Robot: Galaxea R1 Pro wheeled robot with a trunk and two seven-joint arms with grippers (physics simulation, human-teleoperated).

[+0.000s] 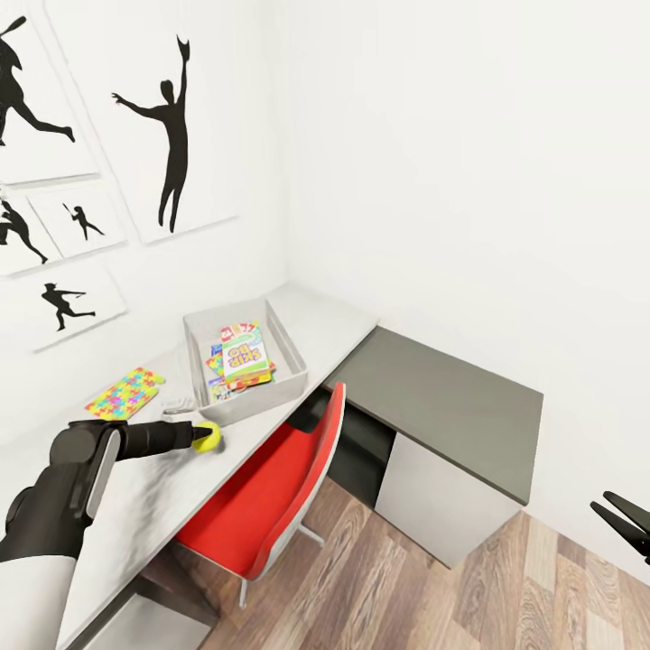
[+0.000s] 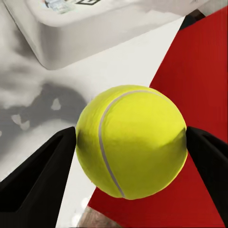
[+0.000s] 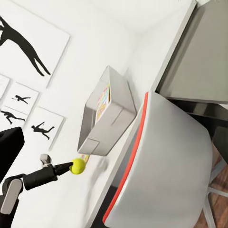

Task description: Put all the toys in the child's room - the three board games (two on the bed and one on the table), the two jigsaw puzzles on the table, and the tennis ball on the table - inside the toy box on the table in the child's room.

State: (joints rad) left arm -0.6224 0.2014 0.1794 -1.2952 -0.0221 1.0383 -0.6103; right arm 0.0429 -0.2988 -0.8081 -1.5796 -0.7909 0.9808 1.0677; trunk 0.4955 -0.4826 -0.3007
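Landmark: toy box (image 1: 289, 379), grey bin with flared walls, on the table (image 1: 334, 320) near the wall corner.

- SKIP-BO board game (image 1: 246, 354): inside the toy box, on top of other colourful boxes.
- Jigsaw puzzle (image 1: 125, 393): flat on the table, beside the toy box on the side away from the corner, apart from it.
- Tennis ball (image 1: 208, 438): just in front of the toy box's near corner, above the table edge; pinched between the two fingers of the left gripper (image 1: 204, 438), one finger (image 2: 40, 183) pressing each side.
- Red chair (image 1: 271, 506): tucked under the table, below the toy box.
- Dark grey side cabinet (image 1: 442, 397): beyond the toy box, lower than the table.
- Right gripper (image 1: 625, 521): well apart from the toy box, over the wooden floor (image 1: 469, 596); fingers wide open, holding nothing.
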